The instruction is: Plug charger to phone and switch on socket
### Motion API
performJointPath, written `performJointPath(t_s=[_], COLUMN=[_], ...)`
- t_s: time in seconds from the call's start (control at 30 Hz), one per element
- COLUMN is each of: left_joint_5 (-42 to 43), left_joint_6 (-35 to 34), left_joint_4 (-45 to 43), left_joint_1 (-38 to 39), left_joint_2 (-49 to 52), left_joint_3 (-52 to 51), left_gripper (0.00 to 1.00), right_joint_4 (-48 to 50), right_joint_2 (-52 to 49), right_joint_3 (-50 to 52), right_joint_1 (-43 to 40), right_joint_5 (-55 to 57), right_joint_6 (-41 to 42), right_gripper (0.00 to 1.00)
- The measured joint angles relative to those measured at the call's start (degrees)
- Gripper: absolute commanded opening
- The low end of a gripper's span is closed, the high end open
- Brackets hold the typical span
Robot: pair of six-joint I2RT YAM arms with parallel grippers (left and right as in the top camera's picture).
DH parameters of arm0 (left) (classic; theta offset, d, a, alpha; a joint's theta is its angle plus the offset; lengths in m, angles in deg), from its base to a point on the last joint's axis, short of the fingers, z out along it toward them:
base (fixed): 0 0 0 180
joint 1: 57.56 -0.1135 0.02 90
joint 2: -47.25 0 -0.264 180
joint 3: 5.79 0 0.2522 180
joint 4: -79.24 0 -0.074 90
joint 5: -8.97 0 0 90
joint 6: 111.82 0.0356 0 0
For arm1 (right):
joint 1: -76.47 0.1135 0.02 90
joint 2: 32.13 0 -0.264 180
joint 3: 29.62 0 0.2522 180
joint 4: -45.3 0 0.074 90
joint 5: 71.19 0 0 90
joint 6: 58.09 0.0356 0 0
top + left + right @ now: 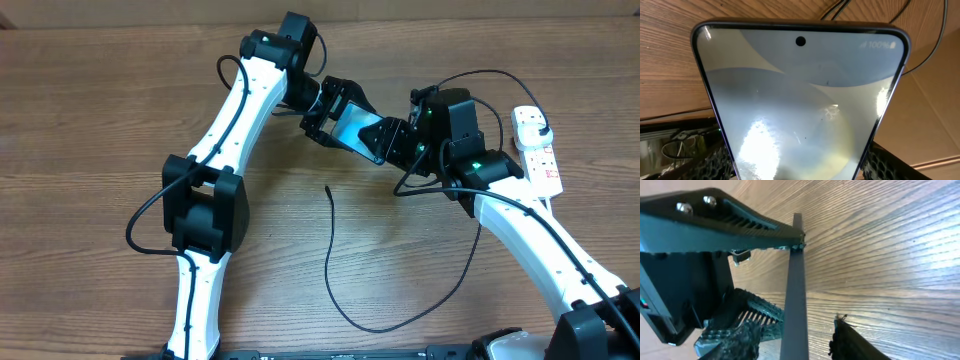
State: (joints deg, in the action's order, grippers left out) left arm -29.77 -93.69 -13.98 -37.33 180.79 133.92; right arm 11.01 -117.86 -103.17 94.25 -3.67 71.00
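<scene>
1. Overhead, my left hand [325, 112] sits at the upper middle of the brown wood-grain counter [90, 120]. It is clamped on one end of the slim, dark-framed, pale-blue-screened phone [362, 130], which it holds above the wood.
2. From my left wrist, the phone [800, 110] fills the view with its screen lit and the punch-hole camera near the far end. My meshed pads [715, 162] press against its two long edges.
3. Below the phone, the long thin black charger cable [330, 260] lies loose on the counter. Its small connector tip [328, 188] rests near the phone without touching it.
4. My right hand [400, 148] meets the other end of the phone. From my right wrist, the phone [796, 290] shows edge-on as a thin grey bar between my fingers [740, 330]. They stand apart, with a gap showing on one side of the bar.
5. At the far right, the white elongated power strip [540, 165] with red markings lies on the counter. The cable's black plug [537, 125] sits in the strip near its top end.
</scene>
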Motion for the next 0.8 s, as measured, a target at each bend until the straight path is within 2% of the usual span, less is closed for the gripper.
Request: performJointPath(t_s=[0.1,0.17,0.33,0.5,0.6,0.63,0.67,0.7,0.73,0.8], left_joint_5=[-0.15,-0.17,-0.39,-0.42,-0.59,-0.59,-0.59,-0.59,-0.63,-1.22], left_joint_6=[-0.02,-0.02,-0.02,-0.02,-0.04,-0.04,-0.02,-0.02,0.02,0.24], left_joint_4=[0.0,0.0,0.0,0.0,0.0,0.0,-0.04,-0.07,-0.17,-0.15], left_joint_1=[0.0,0.04,0.72,1.81,1.92,1.92,1.92,1.92,1.92,1.95], left_joint_2=[0.0,0.0,0.0,0.0,0.0,0.0,0.0,0.0,0.0,0.0], left_joint_3=[0.0,0.0,0.0,0.0,0.0,0.0,0.0,0.0,0.0,0.0], left_gripper=[0.04,0.04,0.04,0.04,0.04,0.08,0.34,0.76,1.0,1.0], right_joint_4=[-0.02,-0.02,-0.02,-0.04,0.13,0.31,0.46,0.44,0.44,0.57], right_joint_2=[0.0,0.0,0.0,-0.02,-0.02,-0.02,-0.02,-0.02,-0.04,-0.04], right_joint_3=[0.0,0.0,0.0,0.0,0.0,0.0,0.0,0.0,0.0,0.0], right_joint_1=[0.0,0.0,0.0,0.0,0.0,0.0,0.0,0.0,0.0,0.04], right_joint_5=[1.11,2.14,4.33,5.81,5.95,5.97,5.9,5.92,5.95,6.38], right_joint_6=[-0.11,-0.46,-0.02,0.13,0.02,0.02,0.09,0.42,1.07,1.14], right_gripper=[0.45,0.34,0.29,0.14,0.09,0.07,0.04,0.04,0.04,0.04])
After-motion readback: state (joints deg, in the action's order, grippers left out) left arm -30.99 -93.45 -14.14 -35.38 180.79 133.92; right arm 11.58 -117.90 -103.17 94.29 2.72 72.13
